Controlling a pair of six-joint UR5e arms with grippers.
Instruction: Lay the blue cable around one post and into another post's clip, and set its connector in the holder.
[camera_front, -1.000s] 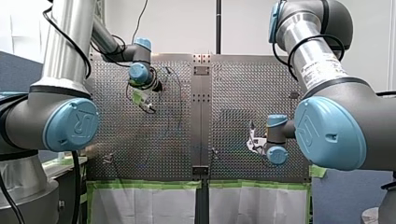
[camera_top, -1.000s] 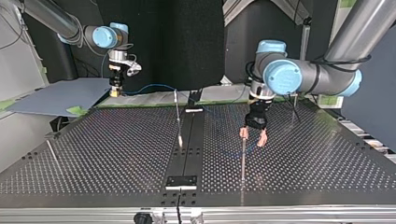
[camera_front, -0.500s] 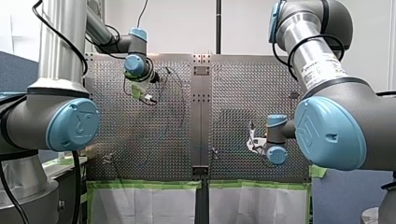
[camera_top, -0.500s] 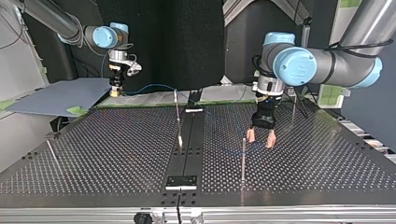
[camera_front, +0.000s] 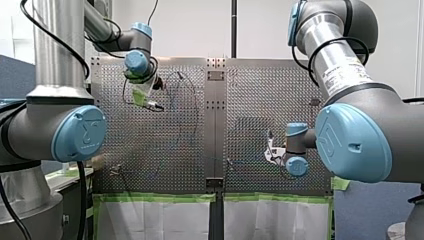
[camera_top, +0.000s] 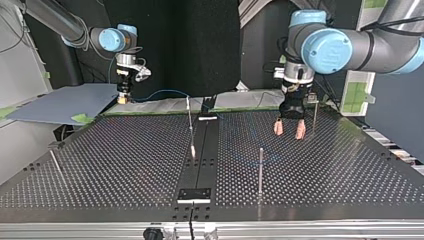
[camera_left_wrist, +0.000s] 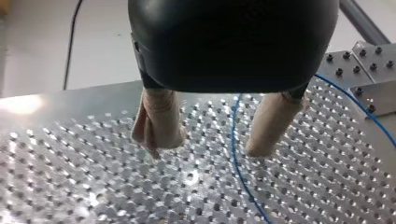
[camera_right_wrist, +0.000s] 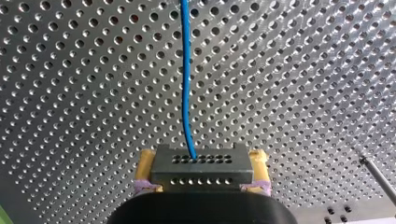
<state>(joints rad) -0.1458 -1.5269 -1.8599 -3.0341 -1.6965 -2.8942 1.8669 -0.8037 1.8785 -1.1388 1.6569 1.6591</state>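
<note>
The blue cable (camera_right_wrist: 186, 79) leaves a grey connector block (camera_right_wrist: 201, 167) that my right gripper (camera_right_wrist: 201, 184) has clamped between its yellow pads. In the top view that gripper (camera_top: 122, 98) hangs over the table's far left edge, and the cable (camera_top: 165, 92) trails from it toward the middle. My left gripper (camera_top: 289, 129) hovers open over the right half of the table, its beige fingers (camera_left_wrist: 161, 119) spread and nothing between them. Beneath it the cable (camera_left_wrist: 235, 154) lies on the perforated plate. In the front view my left gripper (camera_front: 151, 105) is at the upper left and my right gripper (camera_front: 270, 151) is right of centre.
Thin metal posts stand on the plate: one near the front (camera_top: 260, 170), one by the centre strip (camera_top: 190, 125), one beside my left gripper (camera_top: 315, 117) and one at the left edge (camera_top: 55, 164). Small holder plates (camera_top: 195, 194) sit on the centre strip. A grey board (camera_top: 60, 102) lies off the far left.
My left gripper, open throughout, has lifted off beside the front post and moved toward the far right in the top view. My right gripper has kept still with the connector.
</note>
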